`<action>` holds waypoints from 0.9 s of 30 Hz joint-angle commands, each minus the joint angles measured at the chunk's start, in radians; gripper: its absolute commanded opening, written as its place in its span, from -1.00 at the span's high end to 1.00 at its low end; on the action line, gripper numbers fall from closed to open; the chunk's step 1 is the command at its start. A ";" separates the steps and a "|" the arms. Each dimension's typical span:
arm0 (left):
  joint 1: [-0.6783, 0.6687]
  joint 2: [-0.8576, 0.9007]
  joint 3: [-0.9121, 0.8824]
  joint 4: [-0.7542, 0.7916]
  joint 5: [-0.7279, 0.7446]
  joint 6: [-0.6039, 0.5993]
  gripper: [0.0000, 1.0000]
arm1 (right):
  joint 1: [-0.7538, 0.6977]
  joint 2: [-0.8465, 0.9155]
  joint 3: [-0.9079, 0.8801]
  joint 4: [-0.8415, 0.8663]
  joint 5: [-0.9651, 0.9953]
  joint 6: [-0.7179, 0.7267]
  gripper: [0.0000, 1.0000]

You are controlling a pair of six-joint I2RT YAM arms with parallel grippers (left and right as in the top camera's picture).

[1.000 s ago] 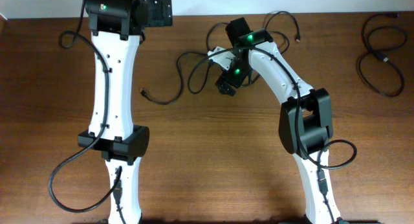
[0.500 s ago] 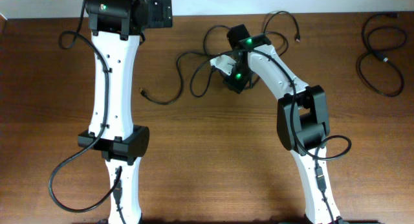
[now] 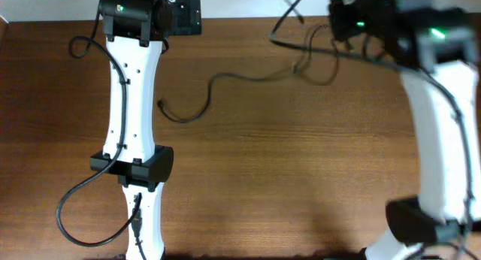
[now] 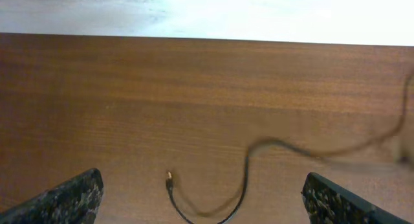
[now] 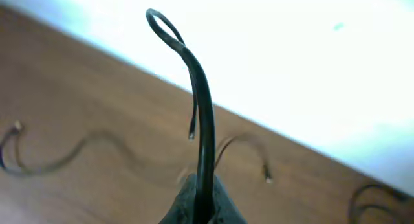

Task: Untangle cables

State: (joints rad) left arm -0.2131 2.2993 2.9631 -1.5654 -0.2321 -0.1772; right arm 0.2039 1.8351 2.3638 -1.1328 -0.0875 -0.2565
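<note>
The right tool (image 5: pixel 202 199) is clamped on a black cable (image 5: pixel 206 130), its 2 fingers pressed together around the strand at the bottom of the right wrist view. Above the tool the cable rises nearly straight and bends over, hanging back down to a loose end. Beyond it, 2 loose ends (image 5: pixel 192 134) lie on the brown surface (image 3: pixel 263 177) well below. Seen from overhead, this tool is blurred and sits high over the far right part of the surface, with several strands gathered just beside it.

From the right tool the cable trails down and away toward the left arm, lies along the surface in a shallow wave, then bends into a curve and ends in a small plug (image 3: pixel 161 104).

The left tool (image 4: pixel 202 186) is spread wide apart and holds nothing. The plug lies far below its 2 fingers (image 4: pixel 71 198), touching neither; the strand curves off past the finger on the right of that view.
</note>
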 commanded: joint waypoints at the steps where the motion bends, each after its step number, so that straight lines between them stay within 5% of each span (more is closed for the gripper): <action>1: -0.001 -0.003 0.000 -0.011 0.011 -0.009 -0.98 | -0.016 -0.089 0.005 0.003 0.128 0.061 0.92; 13: -0.001 -0.003 0.000 -0.019 0.011 -0.009 -0.98 | -0.391 0.026 0.004 0.028 0.170 0.146 0.92; 22: -0.001 -0.003 0.000 -0.019 0.011 -0.009 -0.98 | -0.691 0.040 0.004 -0.085 0.193 0.435 0.92; 27: -0.001 -0.003 0.000 -0.019 0.011 -0.009 -0.98 | -0.803 0.040 0.004 -0.232 0.382 0.728 0.92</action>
State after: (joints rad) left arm -0.2131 2.2993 2.9631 -1.5829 -0.2317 -0.1772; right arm -0.5468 1.8927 2.3672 -1.3338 0.1600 0.2493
